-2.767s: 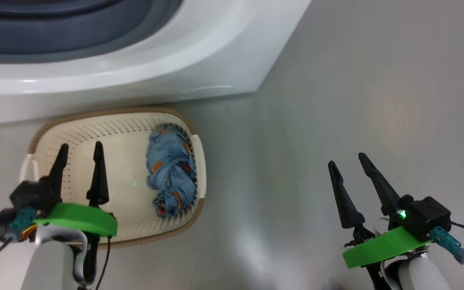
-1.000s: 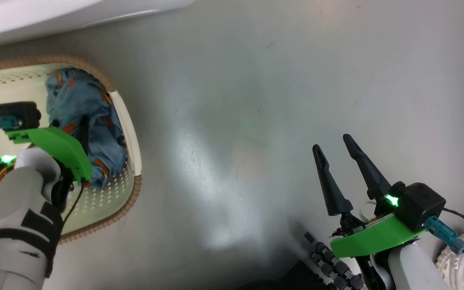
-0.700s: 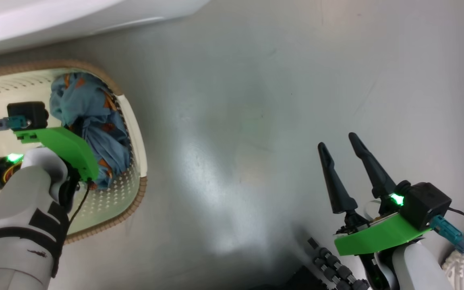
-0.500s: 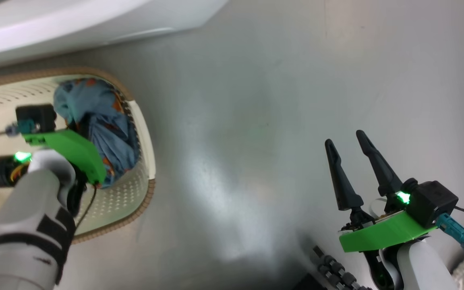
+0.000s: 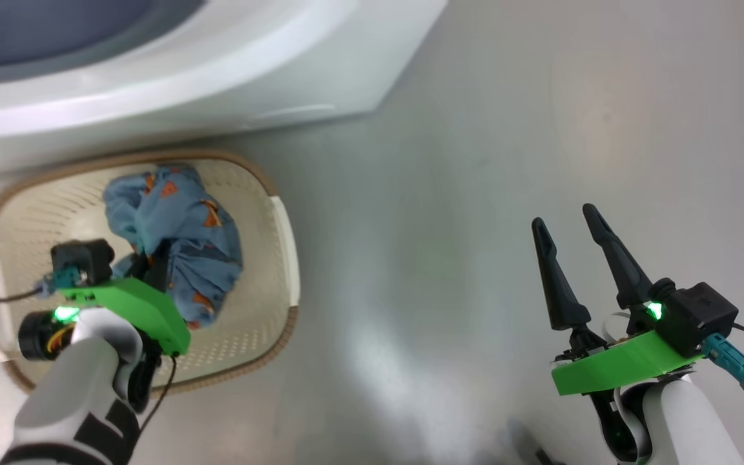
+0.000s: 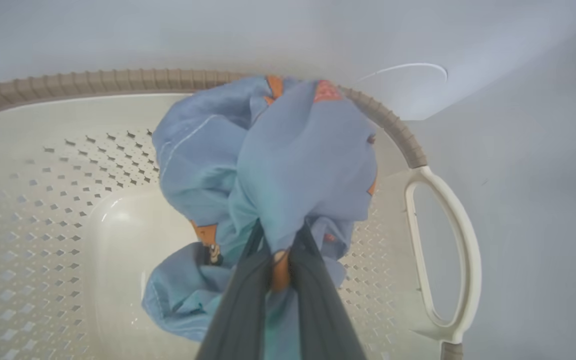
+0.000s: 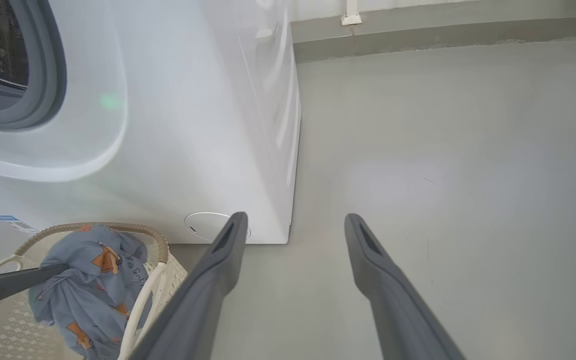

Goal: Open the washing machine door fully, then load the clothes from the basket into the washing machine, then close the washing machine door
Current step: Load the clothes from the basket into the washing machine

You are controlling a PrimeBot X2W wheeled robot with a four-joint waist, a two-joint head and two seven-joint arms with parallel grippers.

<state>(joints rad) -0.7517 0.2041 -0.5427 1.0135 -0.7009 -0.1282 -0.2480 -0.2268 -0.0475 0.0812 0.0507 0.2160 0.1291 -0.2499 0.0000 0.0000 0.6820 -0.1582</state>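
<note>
Well, on my left I am clenching my left hand (image 6: 280,231) on the light blue garment (image 6: 293,160), and its two dark fingers (image 6: 240,300) are pinching a fold of the orange-printed cloth between them. The garment is bunching up around that grip while its lower folds are hanging inside the basket (image 6: 68,82), towards the side with the cream handle (image 6: 425,175). The basket is sitting on the floor (image 5: 475,194), just in front of the washing machine (image 5: 249,84). The machine's white front is rising behind the brown woven rim. Its grey-blue gasket (image 7: 48,75) is showing round the opening, and low down are the blue label (image 7: 10,222) and the round white cap (image 7: 208,225). Further right the grey floor is lying bare. Over it I am holding my right hand (image 5: 562,216) released, its fingers spread apart, gripping nothing and pointing towards the machine's corner, well apart from the basket.
</note>
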